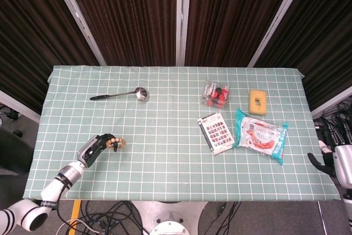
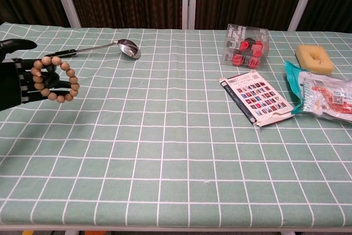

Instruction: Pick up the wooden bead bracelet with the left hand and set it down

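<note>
Holding the wooden bead bracelet [image 2: 55,81] looped over its fingers, your left hand [image 2: 19,82] hovers above the table [image 2: 176,152]; your right hand [image 1: 341,164] shows no readable grip.

We see even, bright overhead light on the table [image 1: 176,125]; shadows are soft and faint, both views sharp, the curtains [image 1: 126,15] dark behind.

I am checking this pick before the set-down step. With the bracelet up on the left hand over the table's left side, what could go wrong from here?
1. The wooden bead bracelet hangs looped over the fingers of the left hand, not clamped, so it could slide off early.
2. The hand is up over the table's left side; a loose release might let the beads roll away.
3. The spoon lies just behind the hand; a backward swing could knock it.
</note>
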`<control>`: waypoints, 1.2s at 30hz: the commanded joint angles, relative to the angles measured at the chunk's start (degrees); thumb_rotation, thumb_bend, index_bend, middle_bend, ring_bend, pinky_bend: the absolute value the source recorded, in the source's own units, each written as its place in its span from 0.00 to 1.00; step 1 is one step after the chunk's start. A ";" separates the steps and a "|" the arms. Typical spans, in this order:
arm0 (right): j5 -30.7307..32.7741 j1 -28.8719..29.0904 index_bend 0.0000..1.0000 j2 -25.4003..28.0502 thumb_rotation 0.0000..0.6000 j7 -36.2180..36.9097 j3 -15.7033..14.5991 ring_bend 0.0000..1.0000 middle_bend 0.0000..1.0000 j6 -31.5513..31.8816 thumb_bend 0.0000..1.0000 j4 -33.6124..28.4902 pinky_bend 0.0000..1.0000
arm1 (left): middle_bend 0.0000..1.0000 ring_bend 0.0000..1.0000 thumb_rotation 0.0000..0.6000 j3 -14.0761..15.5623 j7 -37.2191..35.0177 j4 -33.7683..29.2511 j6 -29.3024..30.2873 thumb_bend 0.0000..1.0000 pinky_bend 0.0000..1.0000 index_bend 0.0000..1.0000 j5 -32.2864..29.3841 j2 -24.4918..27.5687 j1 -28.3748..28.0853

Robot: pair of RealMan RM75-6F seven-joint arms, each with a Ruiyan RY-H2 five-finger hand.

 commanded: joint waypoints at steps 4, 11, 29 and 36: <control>0.48 0.16 0.05 -0.05 1.00 0.19 -0.01 0.00 0.18 -0.67 0.13 -0.07 0.00 | 0.63 0.26 0.34 -0.88 3.30 -0.30 -1.05 0.40 0.16 0.57 -0.92 -0.82 0.69; 2.88 0.77 0.05 1.06 1.00 1.86 0.91 0.00 0.18 -2.37 0.13 -0.43 0.00 | 0.64 0.26 0.42 -1.37 4.96 0.15 -1.59 0.40 0.15 0.57 -0.64 -1.28 0.98; 4.56 0.97 0.05 0.85 1.00 2.84 0.96 0.00 0.18 -3.92 0.13 0.17 0.00 | 0.67 0.29 0.64 -2.70 6.86 0.52 -2.90 0.42 0.14 0.60 -1.57 -2.23 1.95; 4.30 0.84 0.05 0.47 1.00 3.07 0.78 0.00 0.18 -3.76 0.13 0.49 0.00 | 0.68 0.30 0.70 -3.18 7.47 0.54 -3.25 0.42 0.14 0.60 -1.79 -2.23 2.24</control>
